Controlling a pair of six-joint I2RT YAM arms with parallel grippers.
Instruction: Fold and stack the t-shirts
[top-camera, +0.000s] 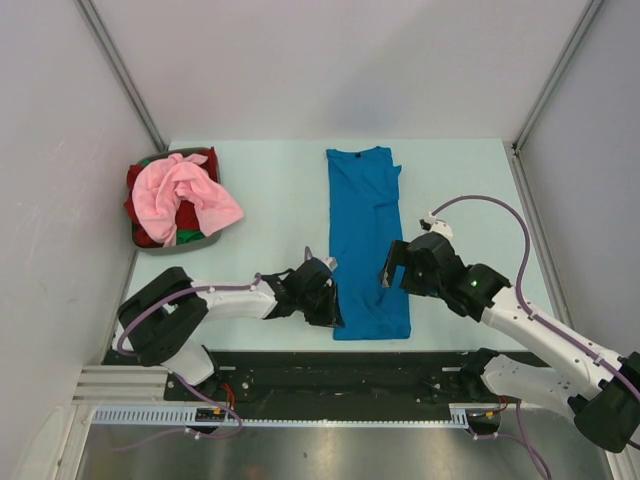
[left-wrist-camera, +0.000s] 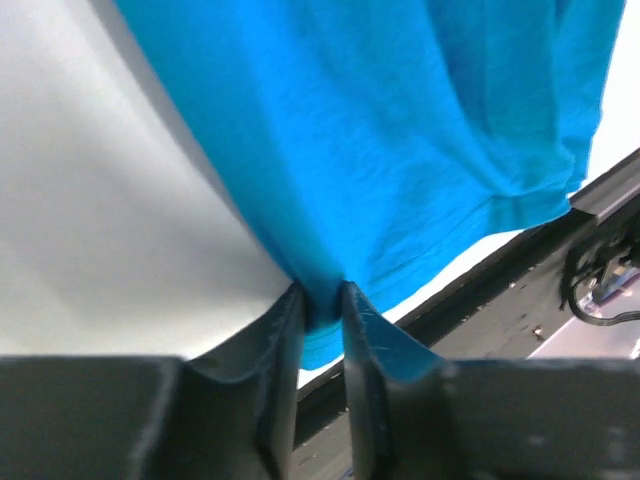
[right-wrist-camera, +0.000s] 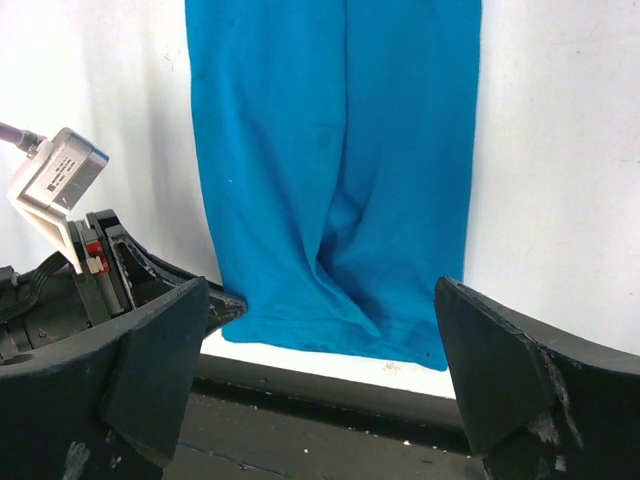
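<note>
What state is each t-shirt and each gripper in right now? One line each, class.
blue t-shirt: folded into a long strip, mostly flat, near edge pinched.
pink t-shirt: crumpled on top in the basket.
red t-shirt: crumpled under the pink one.
left gripper: shut on the blue t-shirt.
right gripper: open, holding nothing.

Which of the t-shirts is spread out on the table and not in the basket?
The blue t-shirt, lying as a long strip on the table. The pink t-shirt and the red t-shirt are crumpled together in the grey basket.
</note>
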